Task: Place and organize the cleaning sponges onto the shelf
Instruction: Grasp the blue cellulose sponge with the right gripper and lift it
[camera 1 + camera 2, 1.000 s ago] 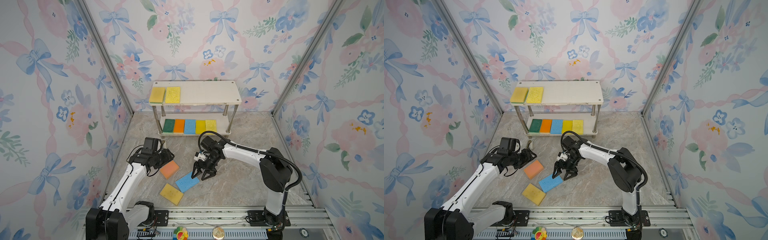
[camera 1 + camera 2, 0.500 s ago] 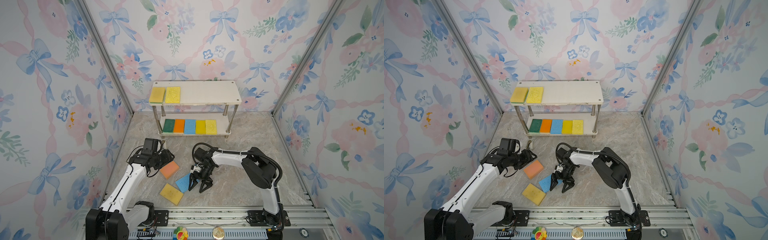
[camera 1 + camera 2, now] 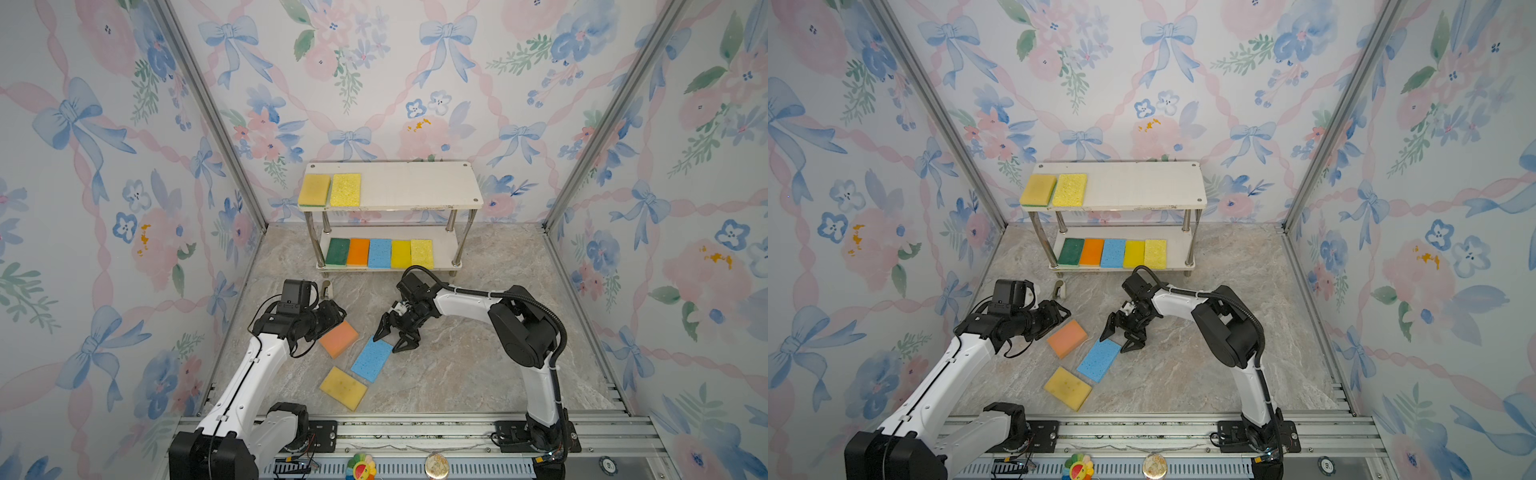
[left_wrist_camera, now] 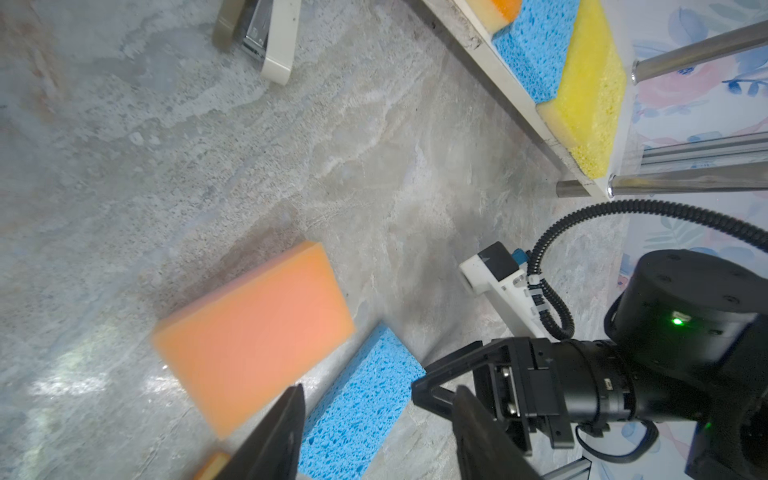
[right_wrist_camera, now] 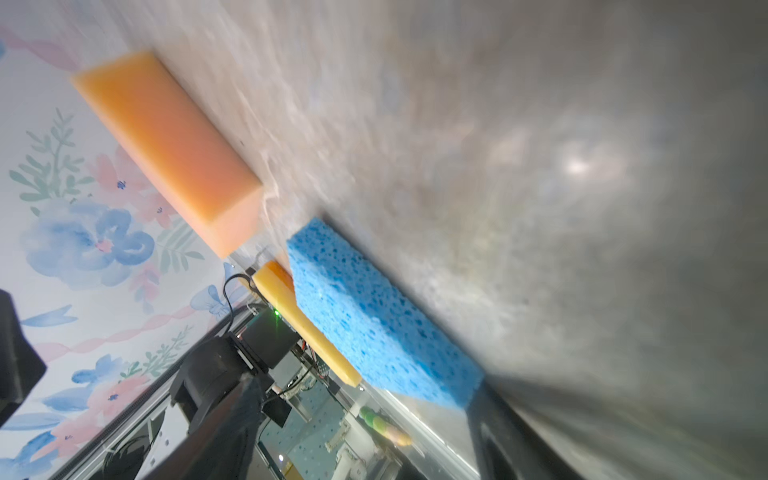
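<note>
Three cleaning sponges lie on the floor: an orange one [image 3: 338, 338] [image 3: 1067, 338], a blue one [image 3: 372, 358] [image 3: 1099, 360] and a yellow one [image 3: 343, 387] [image 3: 1067, 388]. My right gripper [image 3: 392, 340] [image 5: 365, 395] is open, its fingers straddling the blue sponge's [image 5: 374, 324] far end. My left gripper [image 3: 336, 318] [image 4: 379, 392] is open and empty at the orange sponge's [image 4: 253, 336] far-left corner. The shelf [image 3: 415, 185] [image 3: 1142, 185] holds two yellow sponges [image 3: 314, 190] [image 3: 345, 190] on top. Its lower board carries green [image 3: 337, 251], orange, blue, yellow and pale yellow [image 3: 422, 254].
A small beige and white stapler-like object [image 3: 327, 289] [image 4: 266, 41] lies on the floor in front of the shelf's front-left leg. The aluminium base rail [image 3: 415, 432] runs along the near edge. Patterned walls close in the left, right and back.
My right gripper swung toward the near side over the blue sponge and came back to its far end. The blue sponge has turned a little steeper. The left arm has hardly moved.
</note>
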### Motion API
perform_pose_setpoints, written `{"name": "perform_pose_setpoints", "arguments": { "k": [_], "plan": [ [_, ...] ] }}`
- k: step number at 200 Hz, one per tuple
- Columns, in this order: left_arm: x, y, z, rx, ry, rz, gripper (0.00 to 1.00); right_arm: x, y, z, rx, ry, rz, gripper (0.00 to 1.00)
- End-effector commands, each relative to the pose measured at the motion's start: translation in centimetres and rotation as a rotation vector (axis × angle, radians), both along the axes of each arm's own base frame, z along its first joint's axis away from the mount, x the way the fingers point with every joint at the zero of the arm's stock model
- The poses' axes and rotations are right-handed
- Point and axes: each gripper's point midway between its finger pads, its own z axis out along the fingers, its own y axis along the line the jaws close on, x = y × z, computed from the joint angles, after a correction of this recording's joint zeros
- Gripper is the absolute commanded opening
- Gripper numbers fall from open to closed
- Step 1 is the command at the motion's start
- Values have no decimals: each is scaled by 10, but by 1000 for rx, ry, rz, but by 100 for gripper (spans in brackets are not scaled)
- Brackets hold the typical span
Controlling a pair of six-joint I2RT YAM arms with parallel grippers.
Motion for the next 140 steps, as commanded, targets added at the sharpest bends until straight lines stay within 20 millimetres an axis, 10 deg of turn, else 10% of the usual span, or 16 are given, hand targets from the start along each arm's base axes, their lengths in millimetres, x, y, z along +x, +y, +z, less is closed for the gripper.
{"name": "perform_pose_setpoints", "arguments": {
  "k": [1, 49, 140],
  "plan": [
    [-2, 1, 0, 0, -11, -13, 59, 4, -22, -2, -114, -74, 18, 81],
    [0, 4, -3, 14, -1, -8, 59, -47, -37, 9, -178, -36, 155, 78],
    [3, 3, -1, 6, 2, -7, 59, -33, 0, -18, -132, 30, 75, 66]
  ]
}}
